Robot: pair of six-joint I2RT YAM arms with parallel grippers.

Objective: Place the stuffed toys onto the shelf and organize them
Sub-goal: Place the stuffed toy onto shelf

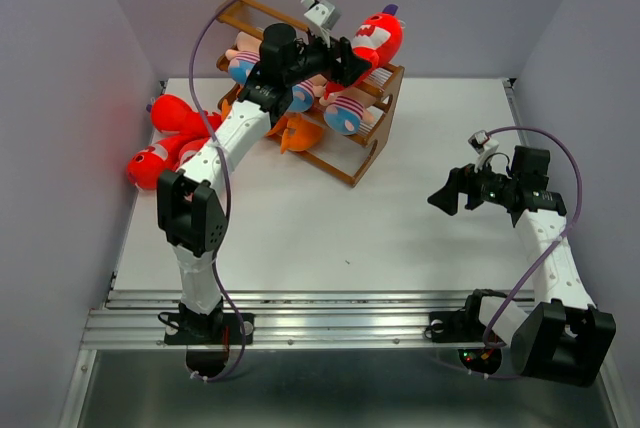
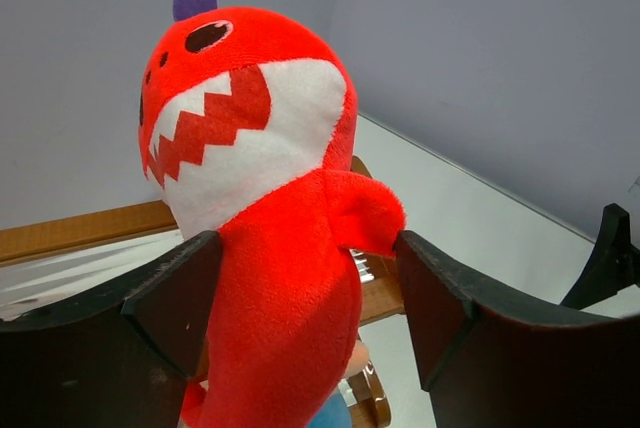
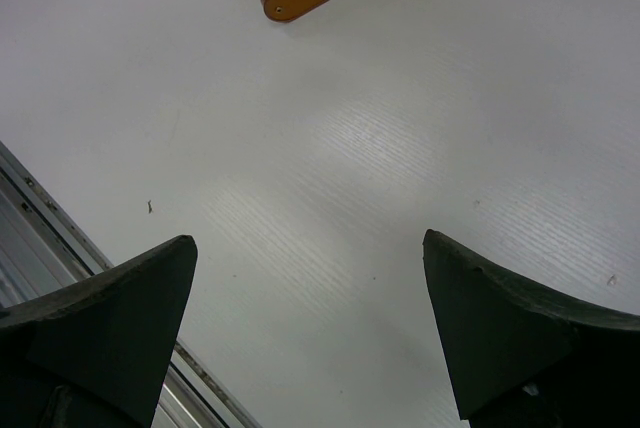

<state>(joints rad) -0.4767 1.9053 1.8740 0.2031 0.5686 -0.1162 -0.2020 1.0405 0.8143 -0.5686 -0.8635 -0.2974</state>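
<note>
1. Worktop (image 1: 330, 238): white surface; the rack is carried at its 12 o'clock edge.
2. Shelf (image 1: 372, 148): slanted wooden rack, with striped dolls (image 1: 345, 110) lodged on its tiers.
3. Loose stuffed toys (image 1: 165, 143): red plush lying at 10 o'clock on the worktop, not yet shelved.
4. Red shark (image 2: 270, 248): stood upright on the top rail, at the shelf's 1 o'clock end.
5. Left pincer (image 2: 305, 238): spread wide on either side of the shark, with no squeeze seen. One finger is met by the fin. If the fin is snagged on withdrawal, the shark could be toppled off the rail.
6. Right pincer (image 1: 445, 193): wide, nothing held, over bare worktop at 3 o'clock.
</note>
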